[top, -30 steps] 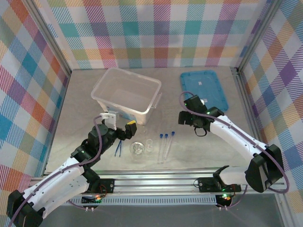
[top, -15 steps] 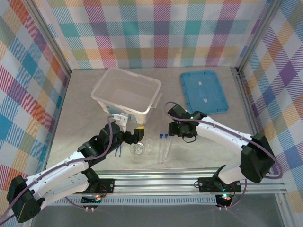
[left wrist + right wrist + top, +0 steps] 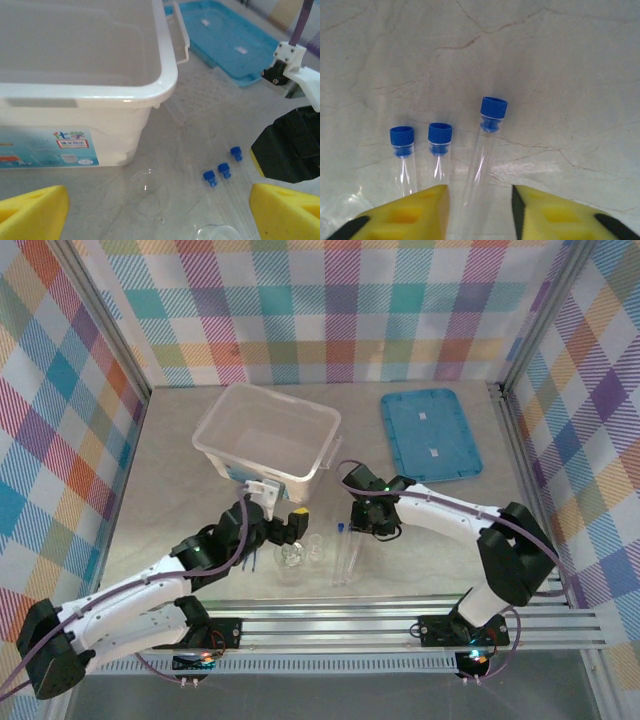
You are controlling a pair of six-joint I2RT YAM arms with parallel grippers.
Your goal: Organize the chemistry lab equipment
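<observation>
**Task status.** Treat the job as barely begun. The box (image 3: 268,440) stands open near the far edge of the surface (image 3: 180,470), left of centre, and none of the equipment lies in it. The lid (image 3: 430,433) lies flat towards the far right corner, apart from the box.

Most of the equipment lies in a loose row at the middle of the near edge:
- the tweezers (image 3: 252,558), at the left of the row;
- the glass dish (image 3: 291,556), just beside them;
- the small cup (image 3: 316,547), next to the dish;
- three tubes (image 3: 345,550) with blue caps, side by side, caps pointing to the far edge.

**Tools.** The right tool (image 3: 480,210) is half clenched astride the rightmost tube (image 3: 482,160). Its pads (image 3: 405,217) flank the glass with a gap on each side, so count this tube as not yet grasped. The left tool (image 3: 160,220) is released and spread wide, holding nothing, and it hovers above the dish and cup. You likely have every piece left to move.

**Surface.** It is a pale grey slab with fine stone-like veins. It is smooth and glossy, so expect the round tubes to roll if nudged.

**Room.** Walls (image 3: 330,300) of bright checked cloth close the far, left and right sides. Metal frame posts (image 3: 110,340) stand at the corners, and a metal rail (image 3: 400,625) runs along the near edge where the arms are bolted.
</observation>
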